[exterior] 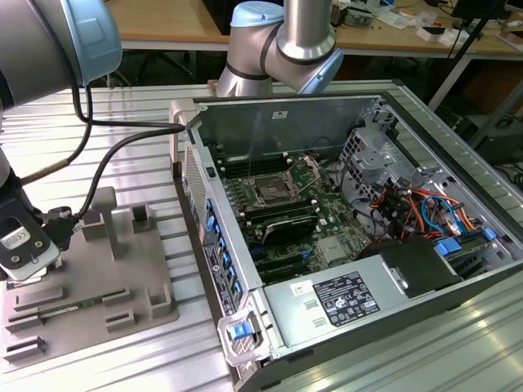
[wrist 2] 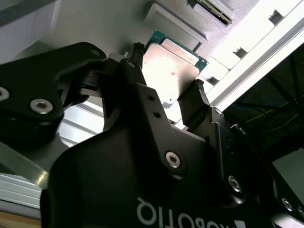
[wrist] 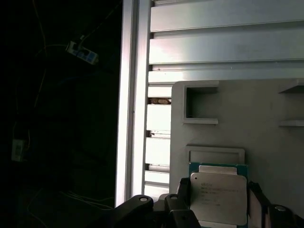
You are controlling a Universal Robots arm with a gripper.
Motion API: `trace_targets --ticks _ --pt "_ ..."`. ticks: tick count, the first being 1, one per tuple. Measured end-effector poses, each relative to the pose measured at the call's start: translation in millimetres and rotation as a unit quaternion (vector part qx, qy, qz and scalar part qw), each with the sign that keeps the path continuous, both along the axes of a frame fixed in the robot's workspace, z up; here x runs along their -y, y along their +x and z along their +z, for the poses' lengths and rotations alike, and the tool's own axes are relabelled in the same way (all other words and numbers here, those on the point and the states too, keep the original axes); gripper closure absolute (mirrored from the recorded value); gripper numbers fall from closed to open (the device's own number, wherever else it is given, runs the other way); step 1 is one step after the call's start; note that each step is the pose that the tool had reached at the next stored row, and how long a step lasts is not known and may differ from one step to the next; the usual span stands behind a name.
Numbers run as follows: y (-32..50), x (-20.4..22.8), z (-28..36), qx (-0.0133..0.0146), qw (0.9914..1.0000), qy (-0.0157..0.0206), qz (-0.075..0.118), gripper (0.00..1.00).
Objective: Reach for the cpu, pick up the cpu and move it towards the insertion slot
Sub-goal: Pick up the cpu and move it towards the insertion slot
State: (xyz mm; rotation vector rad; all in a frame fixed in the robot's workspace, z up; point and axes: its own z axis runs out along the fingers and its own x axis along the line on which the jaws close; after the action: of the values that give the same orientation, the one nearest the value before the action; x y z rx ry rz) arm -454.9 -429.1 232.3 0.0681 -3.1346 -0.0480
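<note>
In the exterior view the gripper [exterior: 27, 265] hangs low over the tray [exterior: 122, 269], at that tray's edge toward the exterior view's left. Its own body hides the fingertips and whatever sits between them there, and the picture's border cuts off part of the arm [exterior: 49, 33]. In the second wrist view the black gripper body covers the near part of the cpu [wrist: 218, 197]. The chip hangs clear of the tray.

The cpu is a flat square with a silvery metal lid stepped at its rim, on a thin green board. The lid carries faint print, and in the second wrist view it glares bright [wrist 2: 173, 66]. The fingers [wrist: 184, 190] are drawn in narrow, one against each opposite edge of the chip, clasping it. The chip is over the tray, just beside a square recess [wrist: 216, 154] and near the tray's border with the ribbed table [wrist: 190, 52].

To the exterior view's right of the tray stands the open case [exterior: 286, 110]. Inside it is the slot [exterior: 270, 193], silver-framed with a dark centre, well apart from the tray.
</note>
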Motion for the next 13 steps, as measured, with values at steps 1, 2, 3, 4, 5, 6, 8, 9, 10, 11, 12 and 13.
trace_targets --ticks 1,2,3,4,5,6,8,9,10,11,12,13 --pt "0.0 0.0 0.6 0.0000 1.00000 0.0000 0.000 0.45" --pt "0.0 0.0 1.3 0.0000 1.00000 0.0000 0.000 0.45" --pt "0.0 0.0 2.0 0.0000 1.00000 0.0000 0.000 0.45" --pt "0.0 0.0 2.5 0.0000 1.00000 0.0000 0.000 0.45" --pt "0.0 0.0 3.1 0.0000 1.00000 0.0000 0.000 0.45" --pt "0.1 0.0 3.7 0.0000 1.00000 0.0000 0.000 0.45" --pt "0.1 0.0 5.0 0.0000 1.00000 0.0000 0.000 0.45" --pt "0.1 0.0 5.3 0.0001 1.00000 0.0001 0.000 0.45" --pt "0.1 0.0 5.4 0.0001 1.00000 0.0000 0.000 0.45" --pt "0.1 0.0 5.6 0.0000 1.00000 0.0000 0.000 0.45" --pt "0.1 0.0 5.9 0.0000 1.00000 0.0000 0.000 0.45" --pt "0.1 0.0 5.9 0.0000 1.00000 0.0000 0.000 0.45"
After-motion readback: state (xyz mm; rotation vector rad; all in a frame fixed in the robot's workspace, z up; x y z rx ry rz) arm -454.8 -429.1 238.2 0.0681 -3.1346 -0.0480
